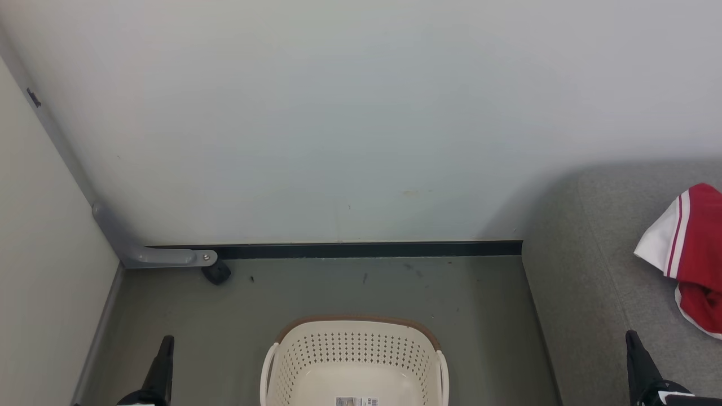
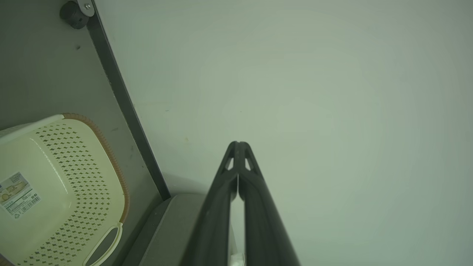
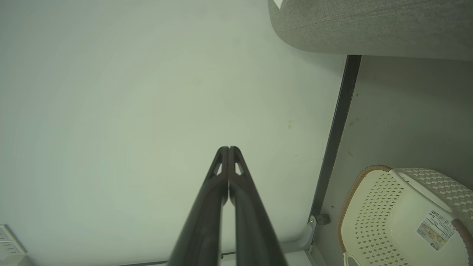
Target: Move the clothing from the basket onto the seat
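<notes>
The red clothing (image 1: 695,256) with white panels and striped trim lies on the grey seat (image 1: 615,265) at the right edge of the head view. On the floor at bottom centre stands the cream basket (image 1: 355,352), with nothing but a barcode label inside; it also shows as the basket (image 2: 55,184) and the basket (image 3: 399,214) in the wrist views. To the basket's left my left gripper (image 1: 167,341) is shut and holds nothing; the left gripper (image 2: 238,143) points at the wall. Over the seat's front, my right gripper (image 1: 630,337) is shut and holds nothing, as is the right gripper (image 3: 227,148).
A pale wall (image 1: 361,113) with a dark baseboard (image 1: 361,249) closes the far side. A grey bracket and a small black wheel (image 1: 216,273) sit in the left corner. A side panel (image 1: 39,254) bounds the left. Grey floor (image 1: 462,299) surrounds the basket.
</notes>
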Tool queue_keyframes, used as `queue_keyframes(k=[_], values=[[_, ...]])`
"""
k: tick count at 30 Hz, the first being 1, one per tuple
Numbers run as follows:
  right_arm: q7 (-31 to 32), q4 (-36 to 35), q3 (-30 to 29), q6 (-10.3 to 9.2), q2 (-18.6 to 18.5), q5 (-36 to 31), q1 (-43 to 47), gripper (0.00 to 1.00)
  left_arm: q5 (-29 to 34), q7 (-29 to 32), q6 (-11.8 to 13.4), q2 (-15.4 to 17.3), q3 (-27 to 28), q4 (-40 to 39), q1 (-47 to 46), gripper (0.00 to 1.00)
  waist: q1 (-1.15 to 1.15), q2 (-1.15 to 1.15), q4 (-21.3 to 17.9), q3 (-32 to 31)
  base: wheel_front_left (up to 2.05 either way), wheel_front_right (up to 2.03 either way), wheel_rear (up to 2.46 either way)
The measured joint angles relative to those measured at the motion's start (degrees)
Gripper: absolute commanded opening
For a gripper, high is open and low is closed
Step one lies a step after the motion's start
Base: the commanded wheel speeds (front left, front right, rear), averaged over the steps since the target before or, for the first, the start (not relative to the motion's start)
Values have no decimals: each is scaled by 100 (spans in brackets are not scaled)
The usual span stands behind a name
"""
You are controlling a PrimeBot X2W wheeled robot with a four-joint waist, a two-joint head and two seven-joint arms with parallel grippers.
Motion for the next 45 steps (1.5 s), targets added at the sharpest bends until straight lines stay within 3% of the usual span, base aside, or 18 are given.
queue_keyframes(k=[45], values=[[0,-2,0,0,0,0,0,0,0,0,0,-1,-1,9,0,0,1,0,0,0,0,0,0]])
